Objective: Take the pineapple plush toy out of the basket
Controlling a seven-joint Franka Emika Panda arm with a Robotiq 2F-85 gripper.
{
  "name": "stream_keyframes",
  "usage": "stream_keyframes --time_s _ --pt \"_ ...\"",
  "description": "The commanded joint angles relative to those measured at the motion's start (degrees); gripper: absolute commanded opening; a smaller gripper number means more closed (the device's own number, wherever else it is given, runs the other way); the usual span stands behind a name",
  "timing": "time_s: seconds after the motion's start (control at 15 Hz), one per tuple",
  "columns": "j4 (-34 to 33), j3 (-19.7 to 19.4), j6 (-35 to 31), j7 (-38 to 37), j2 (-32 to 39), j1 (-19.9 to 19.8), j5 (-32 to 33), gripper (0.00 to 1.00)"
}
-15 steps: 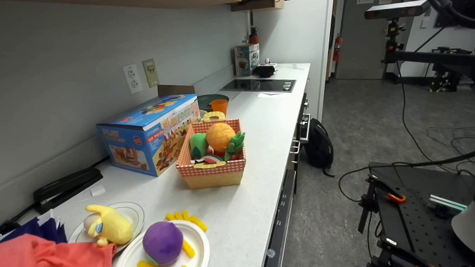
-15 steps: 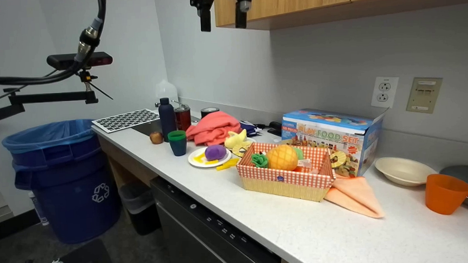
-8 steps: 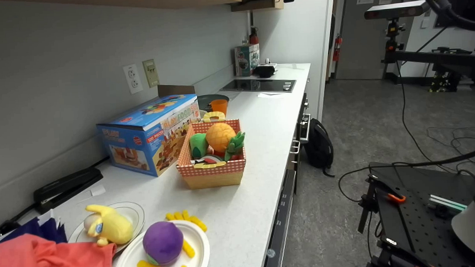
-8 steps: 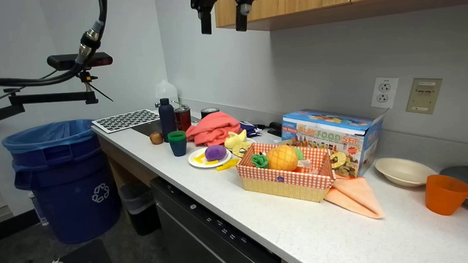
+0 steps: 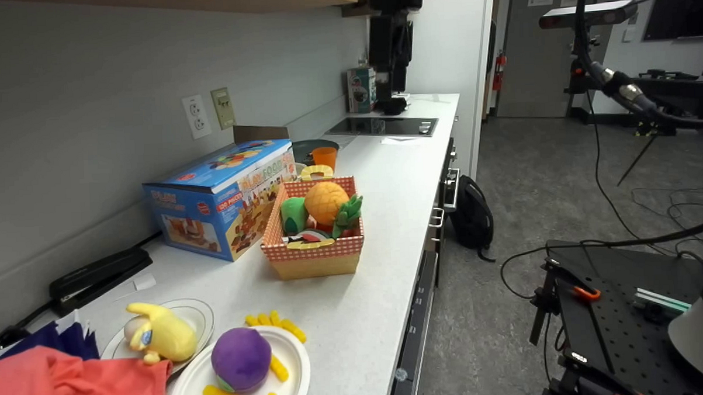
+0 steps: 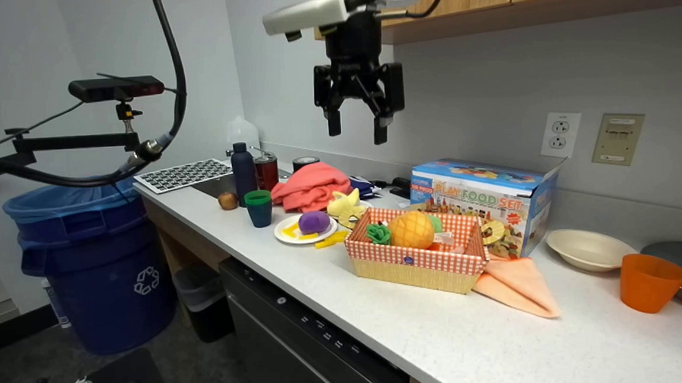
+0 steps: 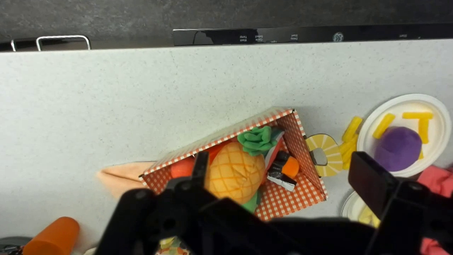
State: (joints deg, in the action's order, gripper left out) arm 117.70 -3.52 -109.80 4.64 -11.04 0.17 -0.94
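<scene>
1. Black fingers (image 7: 370, 180) of my gripper (image 6: 358, 130) stand wide apart, with nothing between them. Half a second ago only the finger end showed, at the top edge of an exterior view; now the whole gripper hangs in that view, clearly lower. I take it the approach has begun and the grasp has yet to come.
2. Below the gripper, well apart from it, the pineapple plush toy (image 7: 235, 173) lies in the basket (image 6: 413, 273); neither has moved. By the wrist view the toy sits toward the finger at that picture's left, so I judge I should shift that way before going much lower.
3. Just beside the toy, in the same basket, is a green plush (image 5: 294, 214), which I could pinch too if I close off-centre.
4. Farther out, past the opposite finger, the purple round plush (image 7: 398, 148) rests on a white plate (image 7: 436, 138), unchanged; I expect no hindrance from it.
</scene>
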Motion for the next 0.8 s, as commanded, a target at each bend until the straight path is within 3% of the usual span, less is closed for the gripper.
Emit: stream_keyframes --time_s 0.0,0.33,0.73 --pt "3.67 0.86 -8.76 -1.60 3.43 -0.34 -1.18 1.00" --pt "0.87 2.01 -18.65 -4.31 14.41 -0.26 1.43 1.00" --pt "-8.49 0.58 -23.18 -7.46 26.65 -0.53 6.31 1.00"
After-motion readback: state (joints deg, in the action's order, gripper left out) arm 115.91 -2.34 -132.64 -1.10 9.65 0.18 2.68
